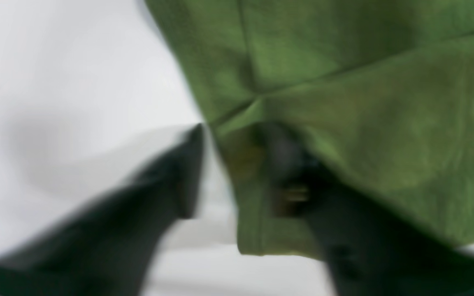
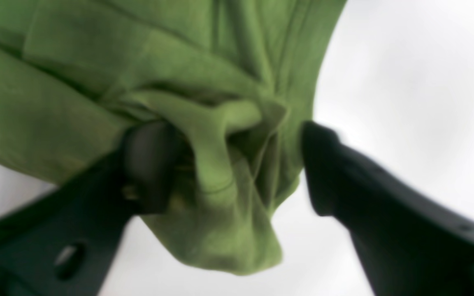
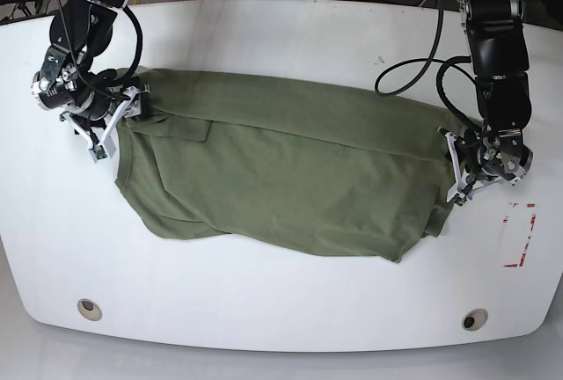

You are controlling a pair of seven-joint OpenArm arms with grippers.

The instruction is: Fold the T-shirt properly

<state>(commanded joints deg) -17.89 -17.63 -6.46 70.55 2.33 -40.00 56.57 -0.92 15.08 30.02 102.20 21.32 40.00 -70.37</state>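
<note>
While parted, only one finger is at T-shirt [image 3: 281,169].

- White table [image 3: 281,310], rounded corners.
- Olive-green T-shirt [image 3: 281,169] spread across its middle.
- Red markings [image 3: 521,237], possibly tape, near one edge.

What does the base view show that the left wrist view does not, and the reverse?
Only the base view shows the whole T-shirt spread on the white table, both arms, the right gripper at its other end, and two round holes near the table's front edge. Only the left wrist view shows the left gripper close up, fingers apart around a cloth edge. Both show olive cloth, white table and red marks.
</note>
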